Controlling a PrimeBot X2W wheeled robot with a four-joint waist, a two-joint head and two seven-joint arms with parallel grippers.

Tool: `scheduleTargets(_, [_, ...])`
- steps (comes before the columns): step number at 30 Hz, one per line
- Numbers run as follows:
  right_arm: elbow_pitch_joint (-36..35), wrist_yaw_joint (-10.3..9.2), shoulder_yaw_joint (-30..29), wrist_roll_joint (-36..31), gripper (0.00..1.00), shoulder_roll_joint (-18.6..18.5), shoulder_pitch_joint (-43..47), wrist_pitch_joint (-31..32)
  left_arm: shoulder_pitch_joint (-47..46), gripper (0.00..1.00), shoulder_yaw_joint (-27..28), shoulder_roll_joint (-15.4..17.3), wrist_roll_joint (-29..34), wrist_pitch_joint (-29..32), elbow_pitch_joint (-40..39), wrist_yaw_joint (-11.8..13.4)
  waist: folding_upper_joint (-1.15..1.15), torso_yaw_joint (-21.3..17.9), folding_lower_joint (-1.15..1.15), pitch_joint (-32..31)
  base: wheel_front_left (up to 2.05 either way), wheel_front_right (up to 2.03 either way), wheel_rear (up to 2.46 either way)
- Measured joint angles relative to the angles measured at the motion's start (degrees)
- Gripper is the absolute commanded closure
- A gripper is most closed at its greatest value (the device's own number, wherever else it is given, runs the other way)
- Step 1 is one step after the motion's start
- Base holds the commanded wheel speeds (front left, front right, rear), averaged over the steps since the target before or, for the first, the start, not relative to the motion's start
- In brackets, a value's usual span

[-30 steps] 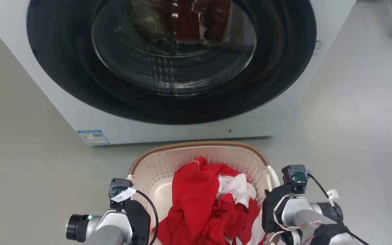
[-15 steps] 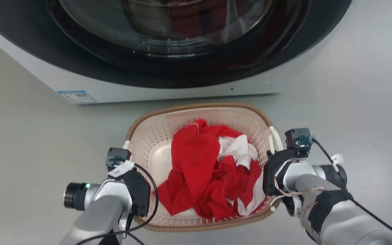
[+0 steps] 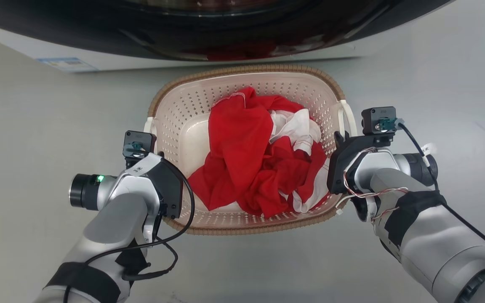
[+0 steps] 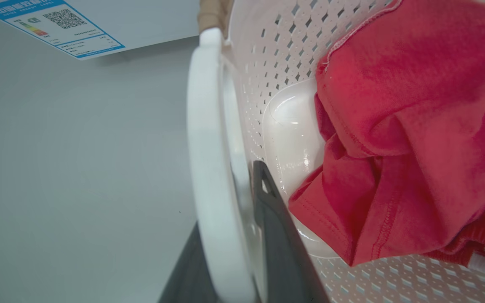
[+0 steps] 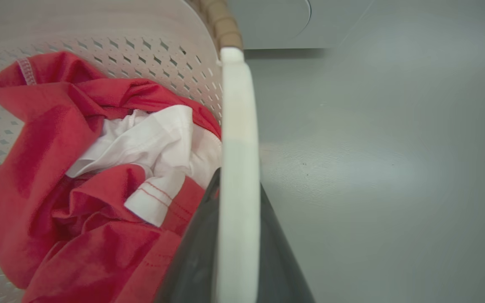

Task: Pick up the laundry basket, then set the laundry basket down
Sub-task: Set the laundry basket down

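The laundry basket (image 3: 181,107), cream with perforated walls and a brown woven-look rim, sits between my two arms just in front of the washing machine. Red and white clothes (image 3: 246,160) lie heaped inside it. My left gripper (image 4: 225,240) is shut on the basket's white left handle (image 4: 206,139), one dark finger on each side. My right gripper (image 5: 238,240) is shut the same way on the white right handle (image 5: 238,139). In the head view the left gripper (image 3: 153,143) and right gripper (image 3: 340,141) flank the basket. I cannot tell whether the basket is off the floor.
The white washing machine (image 3: 11,40) with its dark round door stands close behind the basket, an energy label (image 3: 63,64) at its lower left corner. Smooth grey floor (image 3: 436,75) spreads to both sides and in front of the basket.
The whole head view has shifted: the camera has tilted down, so the washing machine slid up and the basket shows in full. Both grippers stay at the handles.
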Motion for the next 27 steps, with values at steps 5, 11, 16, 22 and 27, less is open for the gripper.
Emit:
scheduleTargets(5, [0.2, 0.0, 0.0, -0.5, 1.0, 0.0, -0.6, -0.5, -0.5, 1.0, 0.0, 0.0, 0.0, -0.7, 0.3, 0.0, 0.0, 0.0, 0.0, 3.3, 0.0, 0.0, 0.0])
scheduleTargets(11, [0.2, 0.01, 0.0, -0.5, 1.0, 0.0, -1.2, -1.6, -1.9, 1.0, 0.0, -0.1, 0.4, -2.0, 1.1, 0.0, 0.0, 0.0, -0.01, 5.6, 0.0, 0.0, 0.0])
scheduleTargets(16, [0.2, 0.0, -0.1, -0.5, 1.0, 0.0, -3.6, -2.2, -3.9, 1.0, 0.2, -0.1, 0.4, -3.2, 1.5, 0.0, 0.0, 0.0, -0.01, 7.1, 0.0, 0.0, 0.0])
scheduleTargets(22, [0.2, 0.0, -0.2, -0.5, 1.0, 0.0, -4.3, -3.4, -5.1, 1.0, 0.3, -0.1, 0.6, -4.3, 2.0, 0.0, -0.01, 0.1, -0.01, 8.9, 0.0, 0.0, 0.0])
scheduleTargets(27, [0.2, 0.01, -0.2, -0.5, 1.0, 0.0, -4.5, -4.0, -5.1, 1.0, 0.3, -0.1, 0.9, -5.3, 2.5, 0.0, -0.01, 0.3, -0.01, 9.6, 0.0, 0.0, 0.0])
